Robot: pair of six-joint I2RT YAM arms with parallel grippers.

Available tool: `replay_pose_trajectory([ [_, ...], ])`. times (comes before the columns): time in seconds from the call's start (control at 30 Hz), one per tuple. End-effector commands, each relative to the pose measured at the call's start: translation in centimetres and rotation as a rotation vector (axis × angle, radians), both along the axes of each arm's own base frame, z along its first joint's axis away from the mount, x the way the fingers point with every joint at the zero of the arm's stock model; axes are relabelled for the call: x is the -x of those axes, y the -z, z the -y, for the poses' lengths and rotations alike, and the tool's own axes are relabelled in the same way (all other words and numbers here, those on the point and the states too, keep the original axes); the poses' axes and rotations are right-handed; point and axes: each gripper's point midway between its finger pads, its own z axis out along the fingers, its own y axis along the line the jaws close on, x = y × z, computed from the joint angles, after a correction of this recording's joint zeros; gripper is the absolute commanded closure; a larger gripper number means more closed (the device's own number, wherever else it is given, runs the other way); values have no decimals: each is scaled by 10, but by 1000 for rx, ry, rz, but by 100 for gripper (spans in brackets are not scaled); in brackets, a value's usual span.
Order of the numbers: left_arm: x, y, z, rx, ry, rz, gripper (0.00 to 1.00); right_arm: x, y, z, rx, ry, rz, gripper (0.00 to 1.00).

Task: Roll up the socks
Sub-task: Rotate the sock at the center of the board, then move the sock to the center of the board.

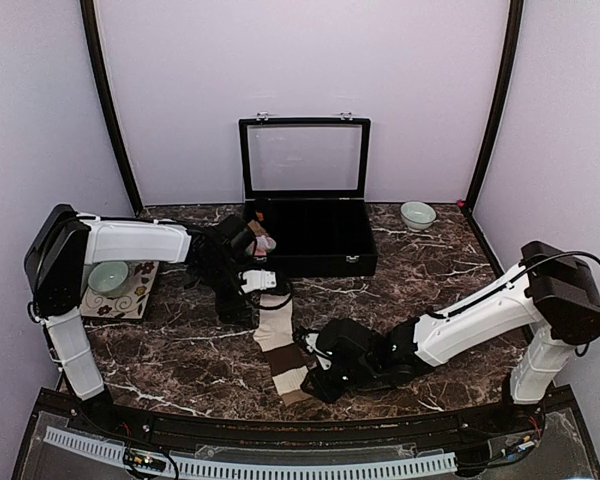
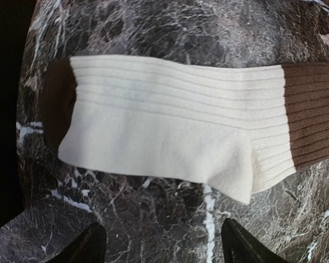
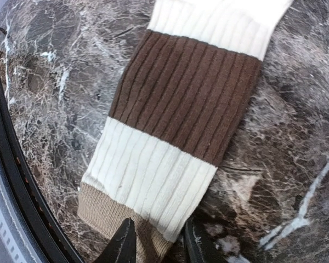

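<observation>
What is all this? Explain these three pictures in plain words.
These are two robot arms bolted at the near edge of a marble table. The wide picture is from a fixed camera above and behind them; the other two come from cameras on each wrist, looking past that arm's two-finger tool. On the table lies a cream sock with brown bands, flat and unrolled. Behind it stands a black case with its lid up, a small bowl to its right, and another bowl on a patterned mat at the left. The left tool stands open over the sock, holding nothing. The right tool has its fingers either side of the sock's tan cuff; whether it grips, I cannot tell.
</observation>
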Motion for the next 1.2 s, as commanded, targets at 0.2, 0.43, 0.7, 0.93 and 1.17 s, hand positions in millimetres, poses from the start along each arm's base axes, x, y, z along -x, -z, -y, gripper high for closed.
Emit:
replay_pose_trajectory([
  [0.2,-17,-30,26,201,-137,-177,26,19,28,23,136,-67,-9,67],
  [0.43,-42,-19,49,226,-147,-191,33,16,13,42,64,11,8,67],
  [0.7,-43,6,48,183,-132,-190,45,14,12,49,52,50,31,67],
  [0.93,-41,31,48,130,-131,-173,45,15,6,43,44,35,45,68],
  [1.17,-35,42,54,110,-107,-177,67,13,-3,44,17,42,63,69],
])
